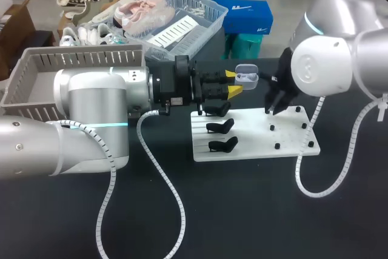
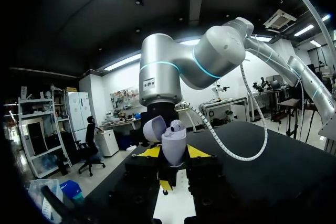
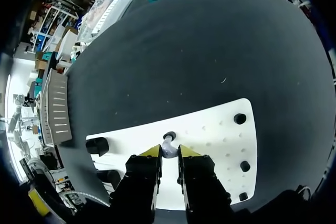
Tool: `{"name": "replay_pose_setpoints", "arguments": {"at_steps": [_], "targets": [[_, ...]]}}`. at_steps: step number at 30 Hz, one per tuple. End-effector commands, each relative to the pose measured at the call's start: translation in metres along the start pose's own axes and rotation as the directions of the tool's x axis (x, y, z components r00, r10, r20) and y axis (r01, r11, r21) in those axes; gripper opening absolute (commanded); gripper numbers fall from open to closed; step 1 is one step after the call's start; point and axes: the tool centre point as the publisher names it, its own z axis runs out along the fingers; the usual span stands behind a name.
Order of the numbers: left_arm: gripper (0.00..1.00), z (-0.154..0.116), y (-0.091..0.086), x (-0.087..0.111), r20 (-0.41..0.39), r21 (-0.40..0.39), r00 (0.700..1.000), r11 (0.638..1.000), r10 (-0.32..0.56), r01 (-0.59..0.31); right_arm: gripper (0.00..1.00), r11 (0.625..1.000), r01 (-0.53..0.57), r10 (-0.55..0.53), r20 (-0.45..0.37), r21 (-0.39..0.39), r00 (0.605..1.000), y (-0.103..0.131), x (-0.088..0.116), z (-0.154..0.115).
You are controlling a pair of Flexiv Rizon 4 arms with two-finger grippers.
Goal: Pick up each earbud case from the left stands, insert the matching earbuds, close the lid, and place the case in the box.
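Within the left gripper (image 2: 173, 155) sits the open earbud case (image 2: 173, 141).

Left gripper (image 1: 233, 82): earbud case (image 1: 247, 77) at yellow tips, lid open, raised over white board (image 1: 254, 144). Right gripper (image 1: 274, 108): low over board's right part, near pegs (image 1: 276, 146). Black stands (image 1: 221, 127) on board's left part.

Head cam's high behind, looking down on the black table (image 1: 242, 210). L wrist cam faces level across it at my silver right arm (image 2: 210, 61). R wrist cam's straight down, close over the flat white peg board (image 3: 210, 140), shared w/ head cam.
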Motion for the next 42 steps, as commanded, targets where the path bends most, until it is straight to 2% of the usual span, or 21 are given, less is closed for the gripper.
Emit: {"name": "replay_pose_setpoints", "arguments": {"at_steps": [1, 16, 23, 28, 35, 39, 42], "targets": [[0.00, 0.000, -0.001, 0.000, 0.001, -0.004, 1.000, 1.000, 0.001, -0.001, 0.00, 1.000, 0.000, 0.000, -0.001, 0.000, 1.000, 0.000, -0.002, 0.001], [0.00, 0.000, -0.001, 0.000, 0.001, -0.004, 1.000, 1.000, 0.001, -0.001, 0.00, 1.000, -0.002, 0.002, 0.050, 0.001, 0.999, -0.005, 0.009, -0.024], [0.00, 0.000, -0.001, 0.000, 0.001, -0.004, 1.000, 1.000, 0.001, -0.001, 0.00, 1.000, -0.012, 0.012, 0.092, 0.003, 0.996, -0.019, 0.028, -0.045], [0.00, 0.000, -0.001, 0.000, 0.001, -0.004, 1.000, 1.000, 0.001, -0.001, 0.00, 1.000, 0.003, -0.005, 0.131, 0.012, 0.991, -0.029, 0.052, -0.065], [0.00, 0.000, -0.001, 0.000, 0.001, -0.004, 1.000, 1.000, 0.001, -0.001, 0.00, 0.991, 0.113, -0.122, 0.137, 0.072, 0.983, -0.029, 0.081, -0.087], [0.00, 0.000, -0.001, 0.000, 0.001, -0.004, 1.000, 1.000, 0.001, -0.001, 0.00, 0.966, 0.220, -0.237, 0.125, 0.140, 0.963, -0.027, 0.098, -0.097], [0.00, 0.000, -0.001, 0.000, 0.001, -0.004, 1.000, 1.000, 0.001, -0.001, 0.00, 0.948, 0.287, -0.301, 0.098, 0.135, 0.949, -0.027, 0.107, -0.099]]}}
